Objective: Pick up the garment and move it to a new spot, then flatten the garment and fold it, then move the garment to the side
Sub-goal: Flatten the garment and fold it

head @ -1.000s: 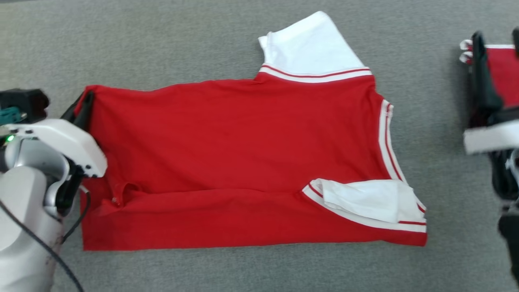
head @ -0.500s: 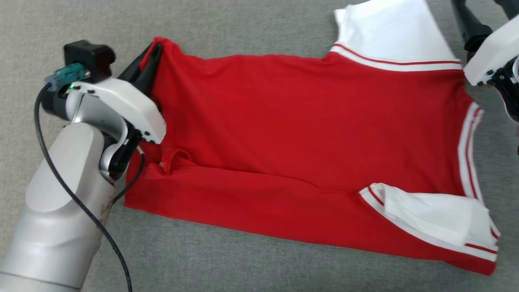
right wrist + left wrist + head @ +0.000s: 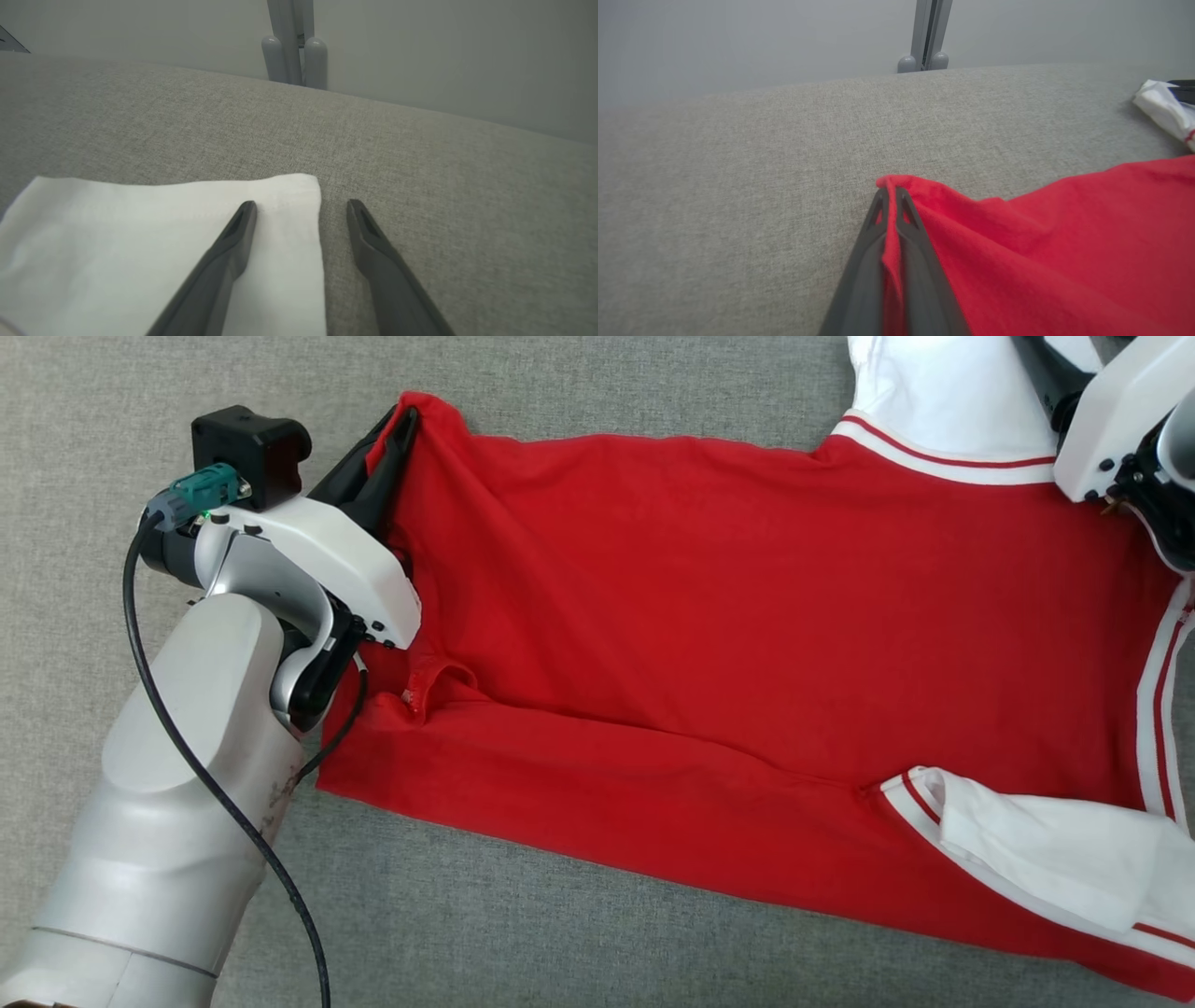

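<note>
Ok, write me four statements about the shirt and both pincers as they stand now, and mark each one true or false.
1. The left pincer is shut on a corner of the red garment. True.
2. The right pincer is clamped on the white sleeve. False: its jaws stand open, one finger over the sleeve's edge and the other over the grey surface.
3. The garment's body is blue. False: it is red, with white sleeves.
4. The garment lies on the grey surface. True.
</note>
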{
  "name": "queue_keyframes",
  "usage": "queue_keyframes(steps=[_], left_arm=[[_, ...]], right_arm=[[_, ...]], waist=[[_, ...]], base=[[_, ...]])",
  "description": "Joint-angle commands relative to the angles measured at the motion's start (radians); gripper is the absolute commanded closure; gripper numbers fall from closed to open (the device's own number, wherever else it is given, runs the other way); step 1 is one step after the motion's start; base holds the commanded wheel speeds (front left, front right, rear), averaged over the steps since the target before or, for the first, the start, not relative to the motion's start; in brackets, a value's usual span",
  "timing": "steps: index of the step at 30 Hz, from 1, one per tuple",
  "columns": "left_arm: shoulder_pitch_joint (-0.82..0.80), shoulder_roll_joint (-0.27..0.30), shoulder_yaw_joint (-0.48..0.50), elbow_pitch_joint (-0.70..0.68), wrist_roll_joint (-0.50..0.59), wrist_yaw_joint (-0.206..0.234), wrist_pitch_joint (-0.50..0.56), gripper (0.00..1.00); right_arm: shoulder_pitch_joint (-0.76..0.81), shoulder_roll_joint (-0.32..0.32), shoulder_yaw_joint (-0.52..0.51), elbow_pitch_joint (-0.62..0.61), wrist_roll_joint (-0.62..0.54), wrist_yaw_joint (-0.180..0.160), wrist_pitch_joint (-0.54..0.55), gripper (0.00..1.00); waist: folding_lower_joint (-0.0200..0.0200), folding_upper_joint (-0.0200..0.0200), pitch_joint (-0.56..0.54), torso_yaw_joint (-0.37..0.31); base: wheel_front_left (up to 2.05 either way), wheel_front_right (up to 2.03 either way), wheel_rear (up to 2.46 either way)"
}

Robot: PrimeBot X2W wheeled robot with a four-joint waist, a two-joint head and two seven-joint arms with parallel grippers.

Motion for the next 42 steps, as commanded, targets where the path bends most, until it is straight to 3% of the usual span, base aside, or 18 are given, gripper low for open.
queue_keyframes(steps=[1,10,21,26,32,37,42], left_arm=[[-0.024,0.002,-0.002,0.005,-0.002,-0.003,-0.01,1.0],[0.027,0.027,0.015,-0.01,-0.037,-0.007,-0.064,1.0],[0.187,0.125,0.044,-0.195,-0.063,0.014,-0.075,1.0],[0.313,0.186,0.069,-0.324,-0.08,0.061,-0.045,1.0],[0.476,0.243,0.108,-0.482,-0.12,0.123,0.001,1.0],[0.587,0.27,0.141,-0.574,-0.157,0.17,0.025,1.0],[0.656,0.269,0.153,-0.612,-0.196,0.187,0.049,1.0]], right_arm=[[-0.014,0.006,0.012,0.018,0.014,0.0,-0.007,1.0],[0.009,-0.039,0.083,-0.044,0.127,0.0,-0.101,1.0],[0.268,-0.222,0.118,-0.433,0.32,0.0,-0.214,1.0],[0.464,-0.284,0.085,-0.606,0.401,0.0,-0.267,1.0],[0.675,-0.3,0.036,-0.749,0.445,0.0,-0.315,1.0],[0.814,-0.272,-0.008,-0.814,0.429,0.0,-0.339,1.0],[0.936,-0.225,-0.054,-0.842,0.406,0.0,-0.326,1.0]], waist=[[0.0,0.0,0.0,0.002],[0.0,0.0,-0.041,-0.02],[0.0,0.0,-0.094,-0.095],[0.0,0.0,-0.119,-0.138],[0.0,0.0,-0.147,-0.177],[0.0,0.0,-0.166,-0.191],[0.0,0.0,-0.184,-0.194]], base=[[0.0,0.0,0.0],[0.0,0.0,0.0],[0.0,0.0,0.0],[0.0,0.0,0.0],[0.0,0.0,0.0],[0.0,0.0,0.0],[0.0,0.0,0.0]])
